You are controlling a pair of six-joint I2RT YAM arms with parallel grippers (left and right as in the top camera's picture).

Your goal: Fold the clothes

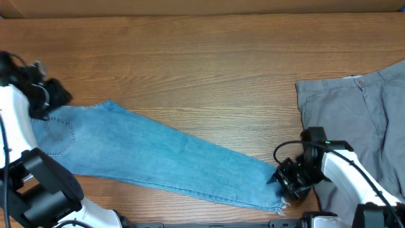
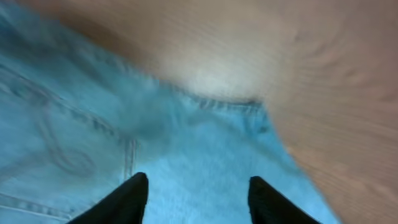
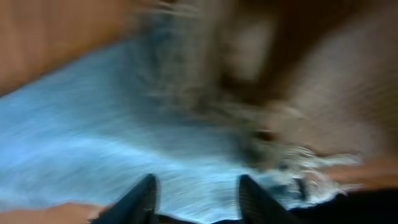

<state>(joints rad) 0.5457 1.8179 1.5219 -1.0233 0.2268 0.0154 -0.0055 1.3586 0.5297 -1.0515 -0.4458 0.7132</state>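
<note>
Jeans [image 1: 158, 158], flat, diagonal from left to lower right; left gripper [image 2: 196, 193] over upper-left end, right gripper [image 3: 196, 199] over frayed hem [image 1: 281, 204], both fingers apart: pinch squarely before lifting.

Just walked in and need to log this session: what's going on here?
Two robot arms are working on light-blue jeans, which lie stretched diagonally across the wooden table. The left hand is over the waist end, the right hand over the frayed hem end. Both have their fingers apart above the denim; neither pinches cloth. Grey trousers lie at the table's right edge.
</note>
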